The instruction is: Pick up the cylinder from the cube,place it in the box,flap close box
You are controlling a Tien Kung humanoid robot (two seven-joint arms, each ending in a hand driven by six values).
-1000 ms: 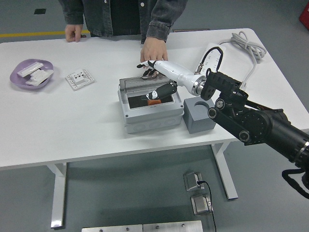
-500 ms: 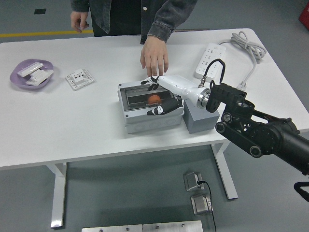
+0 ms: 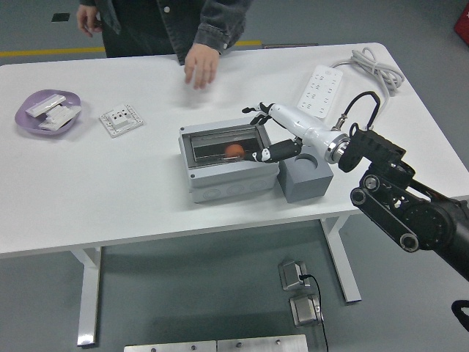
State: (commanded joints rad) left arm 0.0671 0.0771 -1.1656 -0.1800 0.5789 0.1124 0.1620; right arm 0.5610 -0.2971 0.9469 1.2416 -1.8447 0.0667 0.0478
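The grey box stands mid-table. The orange cylinder lies inside it and shows through the top. The lid seems to lie flat over the box; I cannot tell for sure. The grey cube with a round hole in its top stands against the box's right side. My right hand hovers over the box's right edge, fingers spread, holding nothing. A person at the far side holds one hand above the table behind the box, apart from it. My left arm is out of view.
A purple dish with white parts sits far left. A white switch plate lies beside it. A white power strip and its cable lie at the back right. The person's other hand is off the table.
My right hand came out of the box, leaving the cylinder inside, and drew back to its right edge. The upright lid came down. The person's hand left the box and moved back left.
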